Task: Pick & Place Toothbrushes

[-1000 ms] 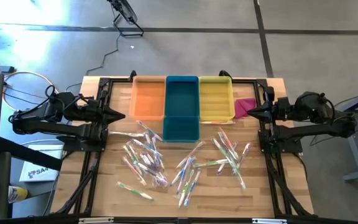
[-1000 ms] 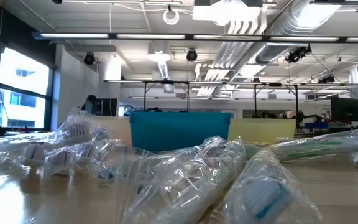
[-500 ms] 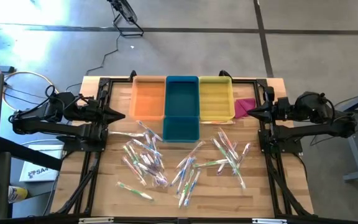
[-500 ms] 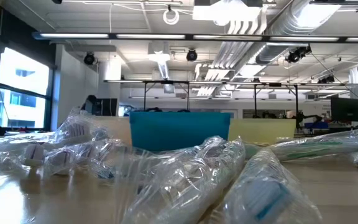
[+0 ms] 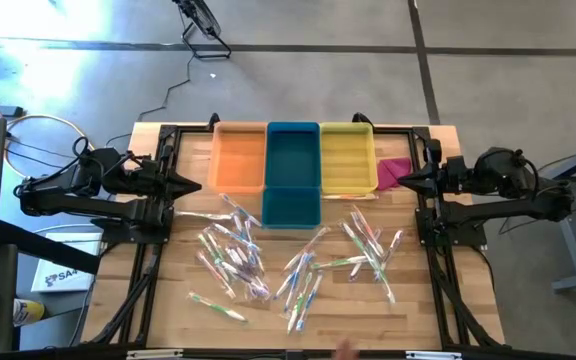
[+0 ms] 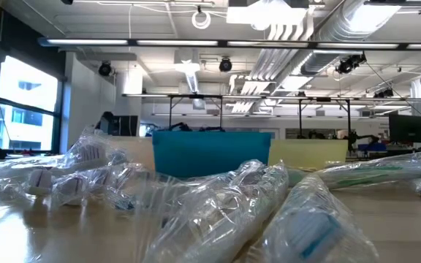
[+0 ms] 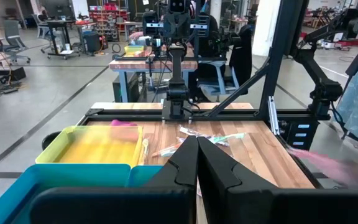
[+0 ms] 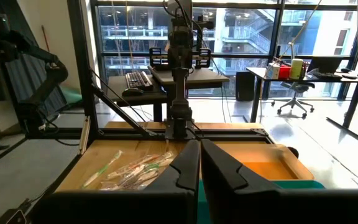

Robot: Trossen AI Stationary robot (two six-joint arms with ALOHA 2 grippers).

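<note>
Toothbrushes [image 5: 293, 262] scattered mid-table between both arms, bare wood at the near edge, three bins [image 5: 293, 170] just behind, pink cloth [image 5: 392, 171] perhaps touching the yellow bin, left gripper [image 5: 196, 185] and right gripper [image 5: 393, 183] pressed together at opposite side edges, holding nothing.

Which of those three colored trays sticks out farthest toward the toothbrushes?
The blue tray, the middle one: it reaches closer to the toothbrushes than the orange tray and yellow tray flanking it.

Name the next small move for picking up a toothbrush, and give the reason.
Probably swing the left gripper toward the nearest toothbrushes and open it: both arms are parked at the table's sides, the right gripper too, fingers shut and empty, and the bins hold nothing.
</note>
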